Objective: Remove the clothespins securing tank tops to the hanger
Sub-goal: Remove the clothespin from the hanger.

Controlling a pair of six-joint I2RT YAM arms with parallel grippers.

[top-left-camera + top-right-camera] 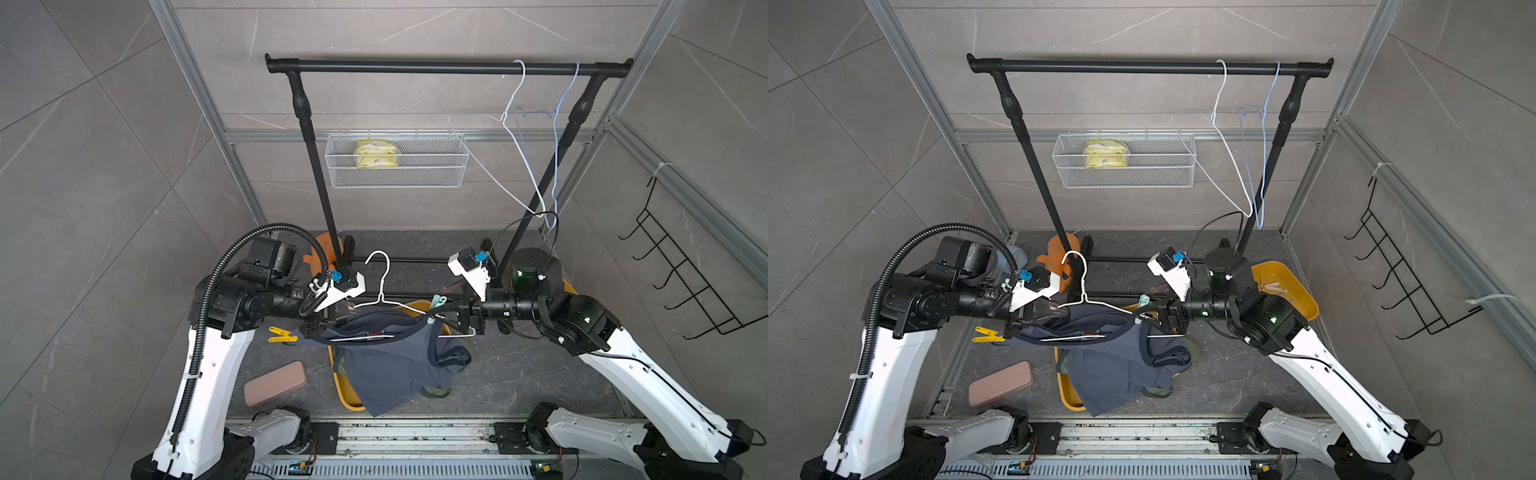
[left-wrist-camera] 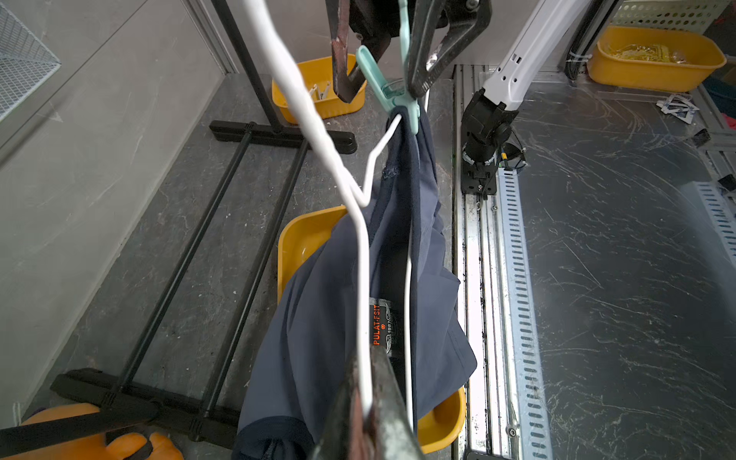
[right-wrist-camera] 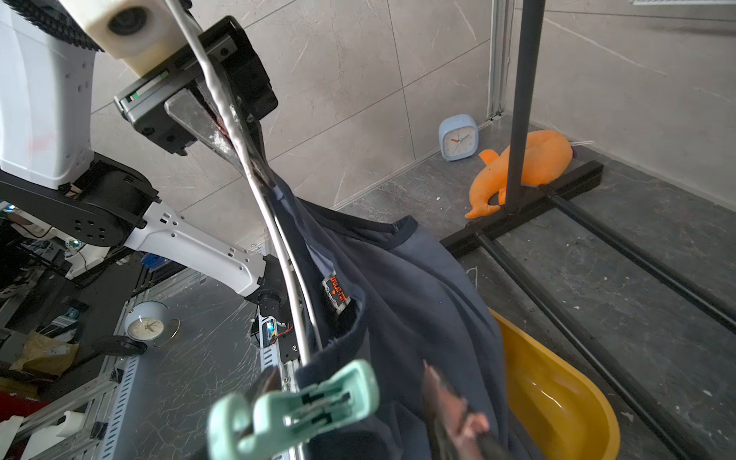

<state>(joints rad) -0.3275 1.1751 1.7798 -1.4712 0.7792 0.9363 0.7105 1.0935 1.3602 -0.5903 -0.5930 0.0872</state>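
squeezing the mint green clothespin (image 2: 392, 99) by its flared handles looks like the move here. the right gripper (image 2: 381, 95) needs those 2 handles centred between its fingers (image 2: 346, 59), pressing square across them until the mouth is letting go, then pulling along the clip's length rather than dragging sideways on the wire.

right now its jaws are standing spread, straddling the clip. 1 finger seems to be touching a handle and the other is sitting just apart, so nothing is being pinched there.

the clip is biting the slate blue tank top (image 1: 386, 365) onto the white wire hanger (image 2: 362, 259) at the end nearest the right arm. at the far end, the left gripper (image 3: 259, 175) is pressed together on the hanger wire and a fold of strap, holding it up above the yellow bin (image 1: 349, 399).

a yellow clothespin (image 1: 282, 334) is showing just beside the left gripper; i cannot tell whether it is lying loose or clipped to cloth.
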